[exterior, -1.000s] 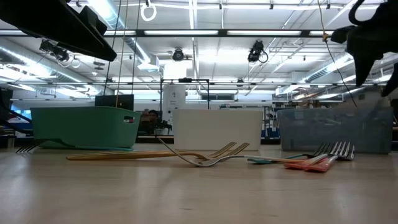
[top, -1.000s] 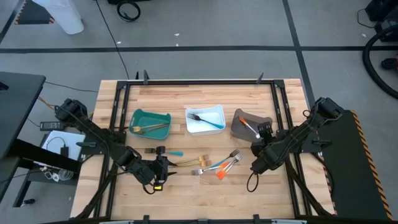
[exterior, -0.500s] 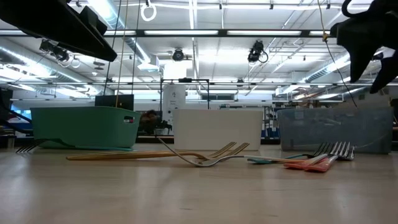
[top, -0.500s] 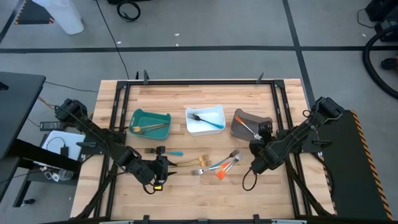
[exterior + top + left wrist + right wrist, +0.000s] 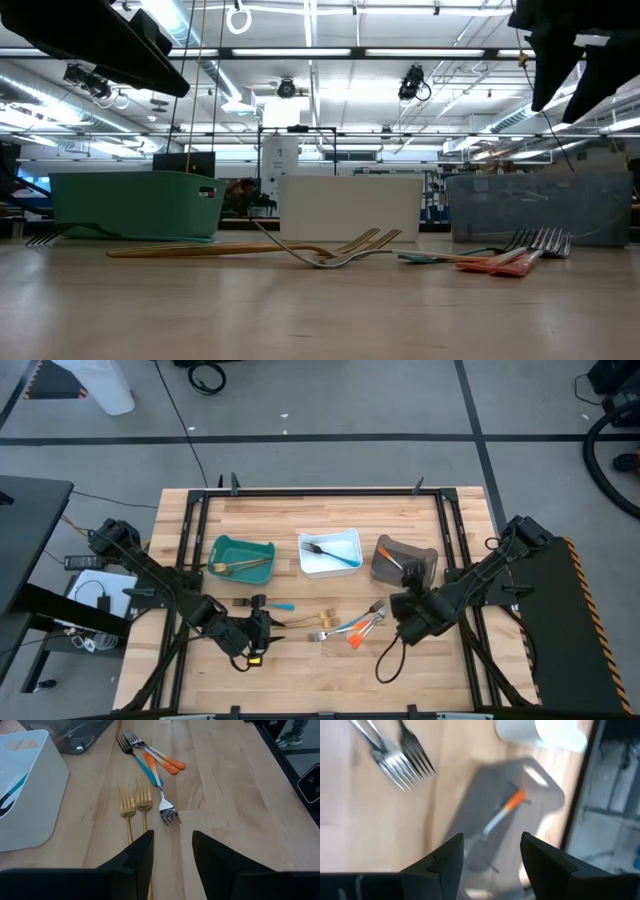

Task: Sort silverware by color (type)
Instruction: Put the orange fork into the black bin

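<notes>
1. While both arms hang over the table in the high view, the right gripper point(image 5: 405, 622) sits just beside the loose forks point(image 5: 352, 626) at mid-table, near the grey bin point(image 5: 425, 560), which holds one orange-handled piece point(image 5: 391, 561). The left gripper point(image 5: 256, 631) waits low on the left, near a blue-handled fork point(image 5: 264, 604). The teal bin point(image 5: 222, 548) has gold pieces, the white bin point(image 5: 350, 540) a blue-handled one.

2. Down at table height, gold forks point(image 5: 300, 247) lie flat, tines curling up; the orange and blue handles point(image 5: 490, 260) cluster to the right, in front of the grey bin point(image 5: 540, 210). The right arm is dark at upper right, clear of the wood.

3. Left wrist: fingers point(image 5: 137, 857) parted, nothing between them, two gold forks point(image 5: 135, 802) dead ahead, a silver fork point(image 5: 169, 812) beside them, orange-handled forks point(image 5: 160, 757) beyond.

4. Right wrist: fingers point(image 5: 447, 857) spread and empty, over the grey bin point(image 5: 485, 825), with two silver fork heads point(image 5: 402, 762) on the wood nearby.

5. My read: these forks are light, stiff and slick, lying flat. Pinch across the slim neck or mid-handle, fingertips right on the wood, or it may skate away or pivot.
</notes>
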